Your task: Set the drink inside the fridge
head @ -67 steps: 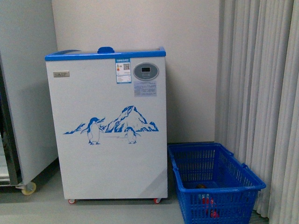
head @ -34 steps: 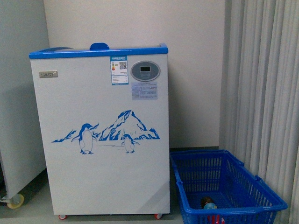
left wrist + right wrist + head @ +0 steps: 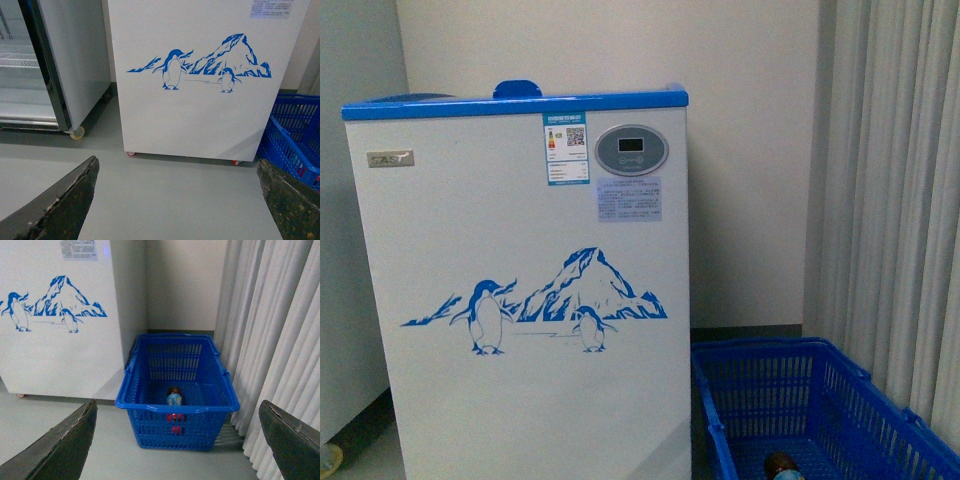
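Remote inventory, as I see it:

1. Fridge (image 3: 520,300): white chest type with a blue rim, at centre-left. The small plate (image 3: 389,158) at its upper left seems to read "SAST". The energy label (image 3: 566,148) carries a QR code, but its print is too small to read. There is a round grey display (image 3: 631,150), and the notice sheet (image 3: 629,199) beneath it is illegible. The front carries a blue penguin-and-mountain graphic (image 3: 535,300). The fridge's base is cut off in the front view.
2. Blue basket (image 3: 175,360): on the floor, just right of the fridge, beside the curtain (image 3: 900,200).
3. Drink (image 3: 174,396): lying inside the basket with its long axis running near to far. The dark end points toward the far wall, and the red end is half-hidden behind the near rim.
4. Left gripper (image 3: 177,210): fingers spread wide and empty.
5. Right gripper (image 3: 177,445): likewise spread and empty, on the near side of the basket.
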{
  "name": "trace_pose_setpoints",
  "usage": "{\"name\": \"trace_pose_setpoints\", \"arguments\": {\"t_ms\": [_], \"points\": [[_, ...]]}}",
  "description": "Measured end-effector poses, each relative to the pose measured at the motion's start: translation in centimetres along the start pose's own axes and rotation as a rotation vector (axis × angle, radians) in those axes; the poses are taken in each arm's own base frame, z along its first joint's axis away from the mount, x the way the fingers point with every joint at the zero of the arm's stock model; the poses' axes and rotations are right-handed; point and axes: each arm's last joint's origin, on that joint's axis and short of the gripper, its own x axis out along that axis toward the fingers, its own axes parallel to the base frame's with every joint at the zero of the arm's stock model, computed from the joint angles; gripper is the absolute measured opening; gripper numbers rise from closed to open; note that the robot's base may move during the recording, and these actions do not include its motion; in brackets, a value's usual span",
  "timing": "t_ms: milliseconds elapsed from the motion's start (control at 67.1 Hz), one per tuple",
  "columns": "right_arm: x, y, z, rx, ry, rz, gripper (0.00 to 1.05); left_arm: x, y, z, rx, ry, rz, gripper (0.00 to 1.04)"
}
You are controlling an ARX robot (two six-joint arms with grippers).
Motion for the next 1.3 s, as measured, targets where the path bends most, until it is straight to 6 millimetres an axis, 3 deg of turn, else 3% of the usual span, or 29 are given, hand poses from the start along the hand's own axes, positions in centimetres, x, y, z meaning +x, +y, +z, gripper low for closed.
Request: {"name": "trace_pose_setpoints", "arguments": {"t_ms": [1297], "points": [[0.01,0.00,-0.01,0.000,0.001,0.000,0.97,0.00,0.00,0.00,0.000,0.000,0.000,0.97]]}}
